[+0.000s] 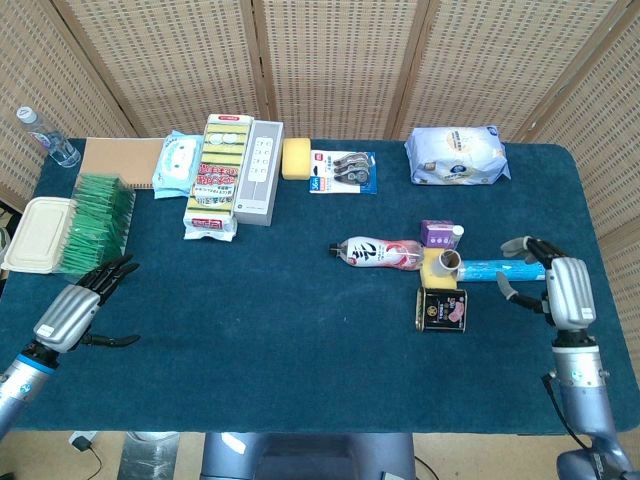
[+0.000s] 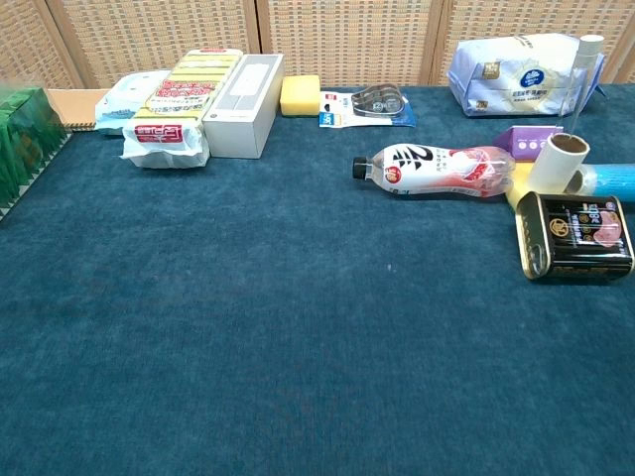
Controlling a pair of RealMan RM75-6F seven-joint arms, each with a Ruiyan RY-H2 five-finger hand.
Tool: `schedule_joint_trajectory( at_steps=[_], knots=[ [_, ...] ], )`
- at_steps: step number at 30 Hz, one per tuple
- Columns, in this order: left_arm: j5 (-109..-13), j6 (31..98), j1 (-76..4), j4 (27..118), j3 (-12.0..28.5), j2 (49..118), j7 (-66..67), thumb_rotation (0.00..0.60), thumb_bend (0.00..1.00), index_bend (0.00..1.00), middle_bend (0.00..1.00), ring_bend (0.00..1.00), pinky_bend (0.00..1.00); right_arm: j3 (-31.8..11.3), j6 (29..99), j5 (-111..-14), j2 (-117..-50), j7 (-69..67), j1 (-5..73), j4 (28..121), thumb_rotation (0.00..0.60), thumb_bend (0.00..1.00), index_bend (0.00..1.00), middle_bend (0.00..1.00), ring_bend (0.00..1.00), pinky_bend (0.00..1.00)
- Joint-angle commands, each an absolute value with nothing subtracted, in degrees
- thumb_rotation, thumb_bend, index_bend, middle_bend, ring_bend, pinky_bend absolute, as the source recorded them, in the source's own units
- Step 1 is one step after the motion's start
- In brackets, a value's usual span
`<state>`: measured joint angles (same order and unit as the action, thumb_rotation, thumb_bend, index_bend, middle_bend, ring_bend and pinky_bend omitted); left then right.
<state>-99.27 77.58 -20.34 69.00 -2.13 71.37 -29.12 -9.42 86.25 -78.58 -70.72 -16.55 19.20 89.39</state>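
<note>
Hovering over the right edge of the table (image 1: 300,330), the right hand (image 1: 553,283) holds nothing, its fingers (image 1: 516,245) spread apart and curved toward the blue tube (image 1: 520,269) that lies just beside them. That tube runs leftward to a cardboard roll (image 1: 449,262) standing on a yellow sponge (image 1: 437,268), with a dark can (image 1: 442,308) just in front and a purple box (image 1: 437,233) just behind; a slim white vial (image 2: 585,61) stands upright at the box. A bottle (image 1: 378,254) lies on its side, its base against the sponge and its cap pointing left. Behind all this, near the back edge, sits a white wipes pack (image 1: 456,154). Further left along the back are a tape card (image 1: 343,171), a second yellow sponge (image 1: 296,158), a grey box (image 1: 259,184), a pack of sponges (image 1: 216,178) touching it and a pale blue pack (image 1: 179,163). At the near left corner the left hand (image 1: 72,312) hangs low above the cloth, empty, its dark fingers (image 1: 108,273) stretched out and apart, thumb out to the side, pointing toward a green stack (image 1: 94,222) near it. A beige lidded tray (image 1: 38,232) lies against that stack, and a clear bottle (image 1: 42,136) stands at the far left corner beside a brown board (image 1: 115,155). Neither hand appears in the chest view.
</note>
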Motion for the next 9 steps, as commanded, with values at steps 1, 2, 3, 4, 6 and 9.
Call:
schedule_joint_trajectory(
  at_steps=[1, 2, 3, 4, 6, 9],
  knots=[
    [-100.64, 79.11, -21.26, 67.69, -2.22, 71.18, -29.57, 0.445, 0.0, 0.0, 0.0, 0.03, 0.14, -5.47, 90.02, -80.86, -67.68, -8.14, 14.5, 96.58, 0.6, 0.37, 0.37, 0.43, 0.39, 0.41],
    [-100.77, 79.24, -21.35, 67.54, -2.26, 71.13, -29.53, 0.445, 0.0, 0.0, 0.0, 0.03, 0.14, -5.18, 90.21, -81.14, -67.43, -7.36, 14.16, 97.31, 0.6, 0.37, 0.36, 0.42, 0.38, 0.4],
    [-101.27, 79.92, -21.62, 67.3, -2.2, 71.01, -29.26, 0.442, 0.0, 0.0, 0.0, 0.03, 0.14, -3.67, 90.11, -81.74, -66.38, -5.12, 13.13, 99.15, 0.6, 0.37, 0.35, 0.41, 0.37, 0.39],
    [-101.72, 80.65, -21.74, 67.25, -2.22, 70.94, -29.4, 0.443, 0.0, 0.0, 0.0, 0.03, 0.14, -2.77, 90.0, -81.77, -65.4, -3.45, 12.37, 101.23, 0.6, 0.36, 0.34, 0.4, 0.36, 0.38],
    [-102.61, 82.12, -21.82, 67.05, -2.43, 70.79, -29.56, 0.44, 0.0, 0.0, 0.0, 0.03, 0.14, -1.23, 89.38, -81.92, -63.22, -0.69, 11.21, 105.58, 0.6, 0.36, 0.31, 0.37, 0.33, 0.37],
    [-103.05, 82.57, -21.91, 67.83, -2.85, 70.28, -28.27, 0.447, 0.0, 0.0, 0.0, 0.03, 0.14, -0.34, 89.75, -82.53, -61.36, 2.55, 9.94, 109.29, 0.6, 0.36, 0.29, 0.35, 0.32, 0.37]
  ],
)
